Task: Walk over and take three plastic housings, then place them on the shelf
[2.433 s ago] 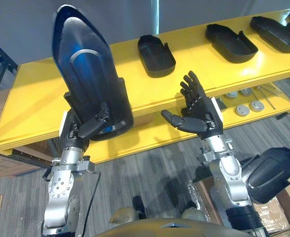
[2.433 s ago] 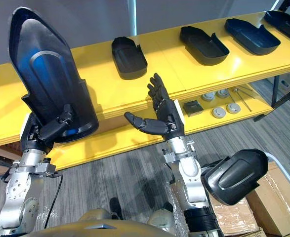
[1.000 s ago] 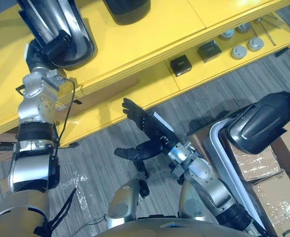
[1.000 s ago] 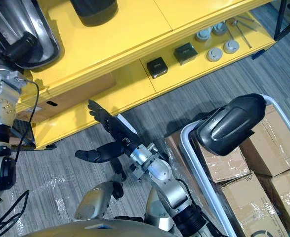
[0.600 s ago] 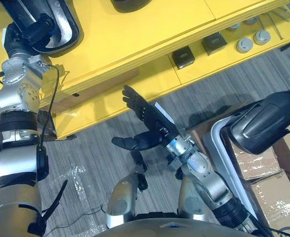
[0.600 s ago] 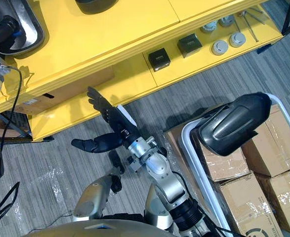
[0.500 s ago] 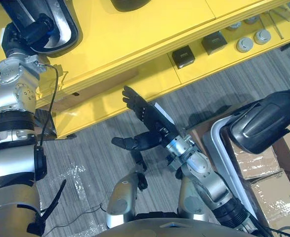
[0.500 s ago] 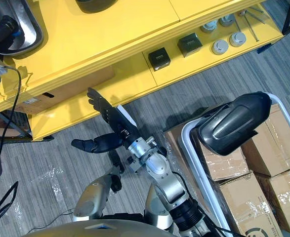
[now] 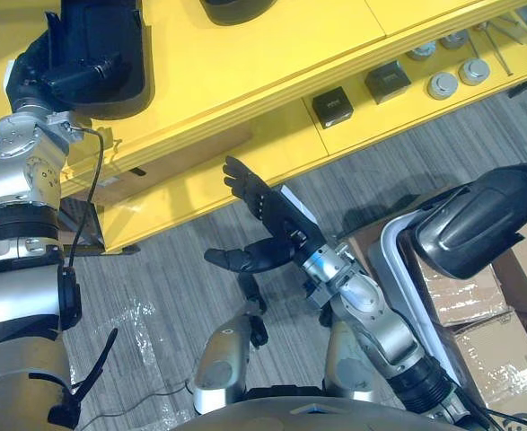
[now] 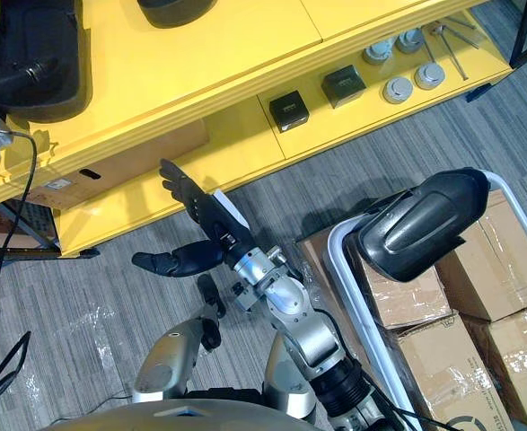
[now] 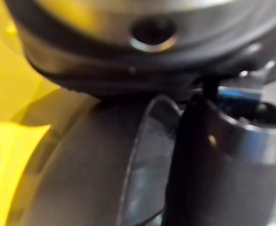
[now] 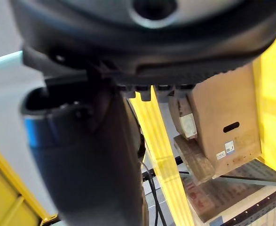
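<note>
My left hand [image 9: 58, 75] is opening its fingers to let go of the long black plastic housing [image 9: 110, 40], which lies on the top board of the yellow shelf [image 9: 245, 63]. My right hand [image 9: 276, 229] hangs spread wide and empty, just before the shelf's lower board.

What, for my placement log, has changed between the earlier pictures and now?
The left hand has tipped the plastic housing from upright down onto the yellow shelf and is now letting go of it. The right hand has dropped lower, staying open. The camera tilted down too. The second housing at the robot's right is unmoved.
</note>
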`<state>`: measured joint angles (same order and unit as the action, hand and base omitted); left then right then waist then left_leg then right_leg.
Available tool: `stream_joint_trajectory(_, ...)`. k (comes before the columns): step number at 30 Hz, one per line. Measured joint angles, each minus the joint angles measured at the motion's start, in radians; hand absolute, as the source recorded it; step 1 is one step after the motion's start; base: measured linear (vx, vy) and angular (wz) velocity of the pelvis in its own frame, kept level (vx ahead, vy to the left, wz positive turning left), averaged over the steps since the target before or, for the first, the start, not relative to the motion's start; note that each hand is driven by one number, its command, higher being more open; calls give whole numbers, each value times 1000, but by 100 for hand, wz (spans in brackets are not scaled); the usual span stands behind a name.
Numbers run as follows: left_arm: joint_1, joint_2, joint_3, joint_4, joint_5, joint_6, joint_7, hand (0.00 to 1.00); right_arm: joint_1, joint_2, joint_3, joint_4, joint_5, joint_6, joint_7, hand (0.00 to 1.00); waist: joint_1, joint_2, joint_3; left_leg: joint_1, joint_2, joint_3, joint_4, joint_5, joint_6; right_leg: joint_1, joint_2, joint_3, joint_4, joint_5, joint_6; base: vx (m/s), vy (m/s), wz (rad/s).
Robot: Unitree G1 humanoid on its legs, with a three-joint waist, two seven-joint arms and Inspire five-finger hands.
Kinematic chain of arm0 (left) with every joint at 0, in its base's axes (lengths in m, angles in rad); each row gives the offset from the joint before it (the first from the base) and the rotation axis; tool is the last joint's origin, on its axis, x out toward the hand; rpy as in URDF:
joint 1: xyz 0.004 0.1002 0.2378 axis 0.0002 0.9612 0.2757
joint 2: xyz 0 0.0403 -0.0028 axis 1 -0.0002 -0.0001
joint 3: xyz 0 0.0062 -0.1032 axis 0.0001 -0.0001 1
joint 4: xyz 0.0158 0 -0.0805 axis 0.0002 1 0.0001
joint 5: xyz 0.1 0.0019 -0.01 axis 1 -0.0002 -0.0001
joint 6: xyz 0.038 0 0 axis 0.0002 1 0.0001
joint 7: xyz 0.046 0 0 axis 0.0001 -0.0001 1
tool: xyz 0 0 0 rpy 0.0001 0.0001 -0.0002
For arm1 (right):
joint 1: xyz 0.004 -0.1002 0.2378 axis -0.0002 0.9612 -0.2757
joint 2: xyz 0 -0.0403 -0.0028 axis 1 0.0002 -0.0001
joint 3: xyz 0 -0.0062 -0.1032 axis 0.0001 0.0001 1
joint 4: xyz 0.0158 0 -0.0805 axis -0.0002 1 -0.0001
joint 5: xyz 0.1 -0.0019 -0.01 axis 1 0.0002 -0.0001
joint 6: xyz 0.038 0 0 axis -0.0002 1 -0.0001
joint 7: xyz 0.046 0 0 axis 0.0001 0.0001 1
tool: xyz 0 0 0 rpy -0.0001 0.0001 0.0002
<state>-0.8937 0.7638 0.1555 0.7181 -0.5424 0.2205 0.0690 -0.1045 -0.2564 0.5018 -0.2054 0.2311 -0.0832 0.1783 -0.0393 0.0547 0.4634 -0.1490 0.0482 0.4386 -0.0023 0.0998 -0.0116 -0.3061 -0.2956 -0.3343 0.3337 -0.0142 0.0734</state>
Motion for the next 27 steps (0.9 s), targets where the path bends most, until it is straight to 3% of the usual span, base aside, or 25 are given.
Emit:
stream_joint_trajectory(5,0,-1,0,12,-1,1,29,100,0,-16,1,0,0,9,-5,100,-3,0,-1,6,1,1,0,5,3,4,0,2,0,0,0,34,-37,-1)
stream_joint_trajectory(12,0,-6,-2,49,0,-6,159,100,1,-16,4,0,0,9,-10,100,-12,-1,-4,26,1,2,-1,1,-3,26,2,2,-6,1,0,29,-33,-1)
stream_joint_trajectory(21,17,-23,-1,31,6,-3,259,100,12,-9,27,0,-30,4,-11,100,-22,0,-29,92,6,-15,-24,11,10,142,29,-45,-98,29,9,40,-17,6)
stream_joint_trajectory(27,125,-31,16,-123,-8,-79,247,100,12,15,26,14,-43,-38,-12,100,-16,-2,-112,157,9,-29,-61,10,8,237,53,-75,-177,43,20,61,-16,6)
